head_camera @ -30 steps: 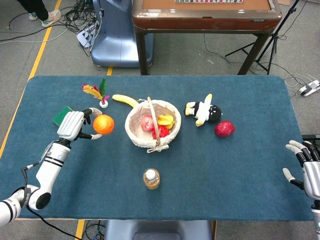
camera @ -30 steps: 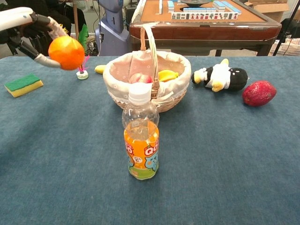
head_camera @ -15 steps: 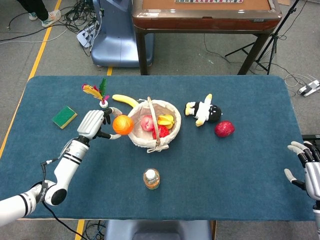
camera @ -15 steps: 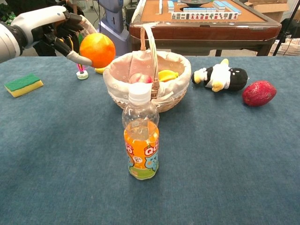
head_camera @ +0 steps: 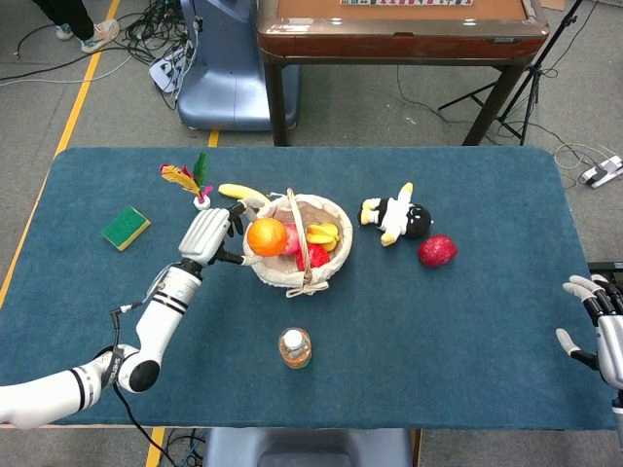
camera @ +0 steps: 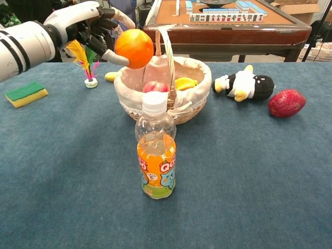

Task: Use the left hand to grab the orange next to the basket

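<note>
My left hand (head_camera: pixel 206 236) (camera: pixel 93 23) holds the orange (head_camera: pixel 266 236) (camera: pixel 135 48) in the air above the left rim of the wicker basket (head_camera: pixel 268 269) (camera: pixel 129 96). The basket has a cloth lining and an upright handle, with an apple, a red fruit and yellow fruit inside. My right hand (head_camera: pixel 605 336) hangs off the table's right edge with its fingers spread and nothing in it; the chest view does not show it.
An orange-drink bottle (head_camera: pixel 295 347) (camera: pixel 156 153) stands in front of the basket. A banana (head_camera: pixel 239 193), a feathered shuttlecock (head_camera: pixel 190 182) (camera: pixel 84 60) and a green sponge (head_camera: pixel 126 227) (camera: pixel 23 94) lie left. A penguin toy (head_camera: pixel 396 216) (camera: pixel 247 85) and red fruit (head_camera: pixel 437 250) (camera: pixel 286 102) lie right.
My left hand has carried the orange to the right, from the open table left of the basket to above the basket's left rim. The right hand has barely moved.
</note>
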You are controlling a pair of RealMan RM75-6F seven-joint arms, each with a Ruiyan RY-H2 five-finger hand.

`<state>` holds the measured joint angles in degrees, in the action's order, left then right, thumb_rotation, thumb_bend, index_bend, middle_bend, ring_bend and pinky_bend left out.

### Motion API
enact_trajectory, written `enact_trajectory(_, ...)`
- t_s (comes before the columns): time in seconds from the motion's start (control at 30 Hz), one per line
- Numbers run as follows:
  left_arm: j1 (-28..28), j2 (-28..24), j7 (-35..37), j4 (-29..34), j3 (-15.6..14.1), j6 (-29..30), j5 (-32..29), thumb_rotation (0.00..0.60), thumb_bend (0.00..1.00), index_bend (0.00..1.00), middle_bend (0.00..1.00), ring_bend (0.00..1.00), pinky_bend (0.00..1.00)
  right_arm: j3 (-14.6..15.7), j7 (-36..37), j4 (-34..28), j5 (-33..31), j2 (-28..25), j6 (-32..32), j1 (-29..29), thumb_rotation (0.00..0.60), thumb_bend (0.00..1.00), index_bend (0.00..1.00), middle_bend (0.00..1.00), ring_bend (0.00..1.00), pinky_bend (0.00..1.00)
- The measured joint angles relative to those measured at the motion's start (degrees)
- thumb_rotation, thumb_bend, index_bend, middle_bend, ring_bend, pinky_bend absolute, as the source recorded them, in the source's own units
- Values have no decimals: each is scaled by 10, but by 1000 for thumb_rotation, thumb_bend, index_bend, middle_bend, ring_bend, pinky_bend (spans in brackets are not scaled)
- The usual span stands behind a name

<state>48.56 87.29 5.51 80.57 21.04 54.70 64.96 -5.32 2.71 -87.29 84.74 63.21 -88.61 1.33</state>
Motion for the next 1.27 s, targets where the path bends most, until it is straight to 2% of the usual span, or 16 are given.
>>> enact_trajectory(0.17, 12, 5, -19, 5, -1, -21, -21, 600, 116, 110, 283, 331, 506, -1, 7, 5, -2, -1, -1, -2, 600, 220, 263, 232, 163, 187)
enact_trajectory(0.23, 14, 5, -26, 9, -4, -23, -24, 600, 115, 55, 179, 256, 448, -1, 10, 7, -2, -1, -2, -3, 600, 221, 263, 232, 163, 187)
enact_trajectory(0.33, 14, 1, -37, 15, -7, -21, -27, 600, 115, 3, 94, 188, 383, -1, 12, 9, -3, -2, -3, -4, 600, 220, 263, 232, 163, 187)
enact_trajectory(0.53, -4, -29, -51, 41, -14, -5, -34, 600, 115, 5, 86, 179, 361, -2, 14, 8, -2, -4, -3, -3, 600, 220, 263, 232, 163, 187)
enact_trajectory(0.73, -46, -76, -97, 74, -34, 40, -46, 600, 115, 86, 87, 180, 347, -2, 12, 3, -2, -9, -1, -2, 600, 221, 263, 232, 163, 194)
enact_trajectory(0.87, -86, -117, -156, 106, -58, 80, -67, 600, 115, 119, 87, 180, 332, 0, 15, 1, 3, -11, 4, 0, 600, 224, 263, 232, 163, 199)
enact_trajectory(1.0, -133, -145, -181, 132, -85, 134, -72, 600, 115, 145, 87, 180, 324, 3, 23, 0, 10, -15, 10, 4, 600, 228, 263, 232, 163, 199)
enact_trajectory(1.27, -236, -185, -180, 157, -147, 248, 4, 600, 116, 170, 100, 180, 321, 6, 31, -9, 20, -30, 15, 9, 600, 230, 263, 241, 179, 199)
